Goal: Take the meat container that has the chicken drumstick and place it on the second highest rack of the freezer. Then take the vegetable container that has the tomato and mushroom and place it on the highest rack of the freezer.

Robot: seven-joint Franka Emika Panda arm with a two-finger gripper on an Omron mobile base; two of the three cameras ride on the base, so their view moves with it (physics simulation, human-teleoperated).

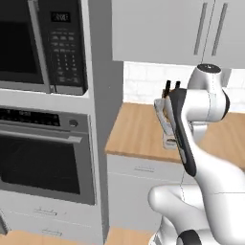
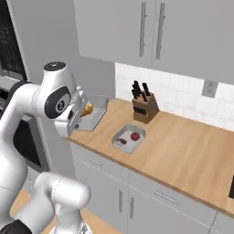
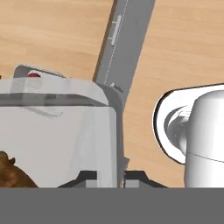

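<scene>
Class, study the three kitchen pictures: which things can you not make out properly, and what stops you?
- Chicken drumstick: hand view, cut off by the left edge; right base view, half behind the arm.
- Mushroom: right base view, a dark bit beside the tomato in the vegetable container, too small to name.
- Pincer: hand view, tips barely clear the bottom; shut on the meat container wall.
- Oven: left base view, left edge cuts it.

Knife block point(image 2: 145, 106) on wooden counter point(image 2: 192, 151); microwave point(image 1: 45, 45) above oven point(image 1: 45, 158).

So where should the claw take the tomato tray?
By its thin upright rim, from above, at the edge nearest the counter front: the vegetable container lies flat and open, the tomato and mushroom sit inside, and the knife block stands behind it.
</scene>
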